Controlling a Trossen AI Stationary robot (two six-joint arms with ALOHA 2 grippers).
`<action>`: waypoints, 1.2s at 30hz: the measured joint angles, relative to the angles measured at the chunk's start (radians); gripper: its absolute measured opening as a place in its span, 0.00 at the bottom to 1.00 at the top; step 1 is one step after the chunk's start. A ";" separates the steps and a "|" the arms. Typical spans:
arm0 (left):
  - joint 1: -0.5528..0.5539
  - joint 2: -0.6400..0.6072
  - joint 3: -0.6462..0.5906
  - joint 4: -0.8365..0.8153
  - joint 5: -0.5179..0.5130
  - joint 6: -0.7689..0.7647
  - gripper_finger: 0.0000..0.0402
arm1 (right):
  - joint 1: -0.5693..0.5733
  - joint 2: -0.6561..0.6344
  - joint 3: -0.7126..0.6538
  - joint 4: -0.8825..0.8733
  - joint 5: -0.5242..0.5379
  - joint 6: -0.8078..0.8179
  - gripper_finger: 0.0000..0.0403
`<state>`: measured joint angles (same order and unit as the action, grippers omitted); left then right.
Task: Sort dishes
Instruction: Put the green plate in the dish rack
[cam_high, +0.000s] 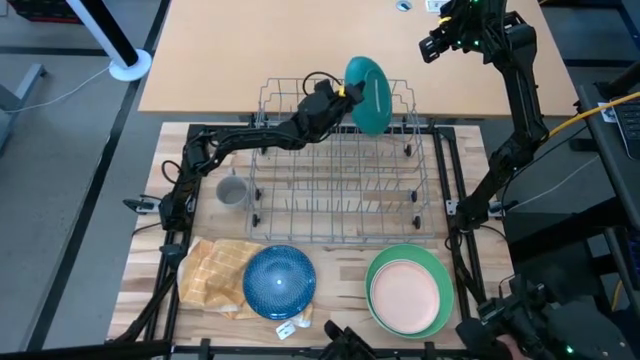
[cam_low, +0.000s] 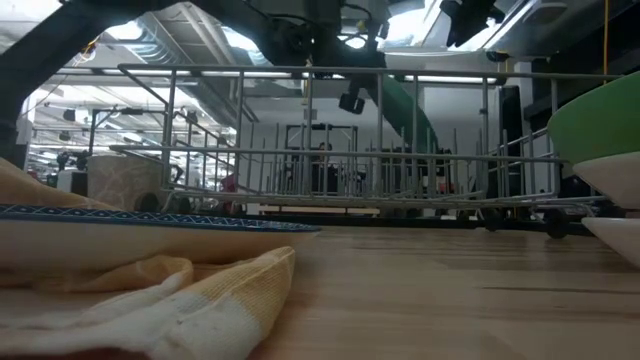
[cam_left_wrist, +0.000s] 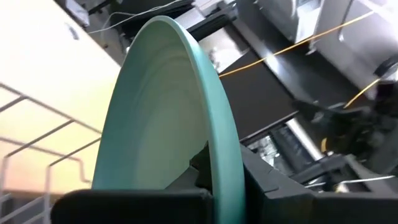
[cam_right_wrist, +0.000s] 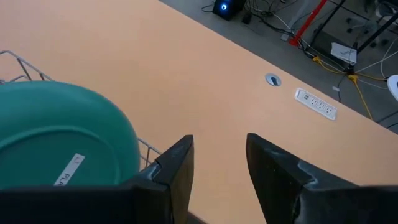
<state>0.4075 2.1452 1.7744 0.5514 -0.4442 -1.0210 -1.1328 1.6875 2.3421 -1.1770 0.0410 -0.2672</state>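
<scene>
A teal plate stands on edge over the far side of the grey wire rack, with my left gripper shut on it. My right gripper hangs open high above the far right of the table, holding nothing; its wrist view looks down on the teal plate. A blue plate lies on the yellow checked cloth at the near left. A peach plate lies in a green plate at the near right. A small grey mug stands left of the rack. My left gripper pinches the teal plate's rim between its two fingers, one finger on the inner face and one on the back. The fingers come about level from the table's left. The plate stands on edge; whether it touches the rack's wires I cannot tell.
The rack fills the middle of the wooden board. Beyond it lies a tan tabletop. A small white tag lies near the blue plate. Black frame rails run along the board's sides.
</scene>
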 joint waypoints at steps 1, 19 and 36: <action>0.000 0.000 0.000 -0.015 0.000 -0.002 0.04 | 0.000 0.000 0.000 0.000 0.000 0.000 0.38; 0.007 0.036 0.000 -0.127 -0.017 -0.043 0.04 | 0.000 0.000 0.000 -0.004 0.000 0.001 0.38; 0.066 0.056 0.000 -0.100 -0.038 -0.120 0.09 | 0.000 0.001 -0.001 -0.008 -0.008 0.035 0.38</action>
<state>0.4730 2.2017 1.7741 0.4519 -0.4825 -1.1409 -1.1328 1.6886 2.3413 -1.1851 0.0330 -0.2324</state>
